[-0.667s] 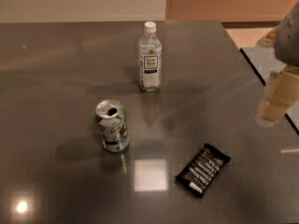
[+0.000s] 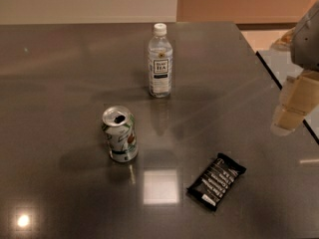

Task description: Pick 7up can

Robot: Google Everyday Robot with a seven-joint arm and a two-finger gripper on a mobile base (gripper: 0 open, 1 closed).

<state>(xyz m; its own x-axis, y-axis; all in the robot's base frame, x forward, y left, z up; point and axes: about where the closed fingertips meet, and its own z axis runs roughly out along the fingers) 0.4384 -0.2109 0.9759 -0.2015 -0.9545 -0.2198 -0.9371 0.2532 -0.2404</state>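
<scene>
One end effector (image 2: pixel 293 107) above table edge (image 2: pixel 265 66), far from 7up can (image 2: pixel 120 135)

Clear bottle (image 2: pixel 160 61) stands upright on the table (image 2: pixel 60 83), black packet (image 2: pixel 217 180) lying well apart.

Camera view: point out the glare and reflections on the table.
Camera view: square glare patch between 7up can and black wrapper, small bright spot at lower left; camera view: bottle mirrored in the table; claw hangs at the right edge.
</scene>
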